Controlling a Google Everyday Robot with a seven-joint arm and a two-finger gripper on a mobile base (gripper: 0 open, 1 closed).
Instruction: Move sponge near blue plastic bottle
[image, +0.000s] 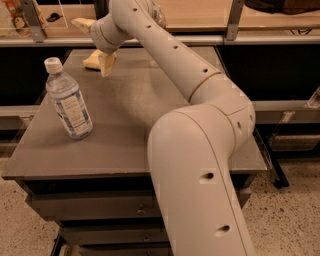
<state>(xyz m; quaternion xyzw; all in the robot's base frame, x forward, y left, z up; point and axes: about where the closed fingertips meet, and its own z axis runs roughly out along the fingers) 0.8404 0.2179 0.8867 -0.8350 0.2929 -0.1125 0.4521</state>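
The pale-yellow sponge (91, 60) lies on the grey table (150, 105) at its far left corner. My gripper (95, 44) is right over it and open. One finger (82, 23) points left above the sponge. The other finger (108, 64) hangs above the table, beside the sponge's right side. The blue plastic bottle (68, 98), clear with a white cap and a blue-and-white label, stands upright near the table's left edge, well in front of the sponge and apart from it.
My arm (200, 150) crosses the table from the front right to the back left. A shelf rail (200, 39) runs behind the table, with small items (20, 20) at its far left. Drawers (100, 210) sit under the tabletop.
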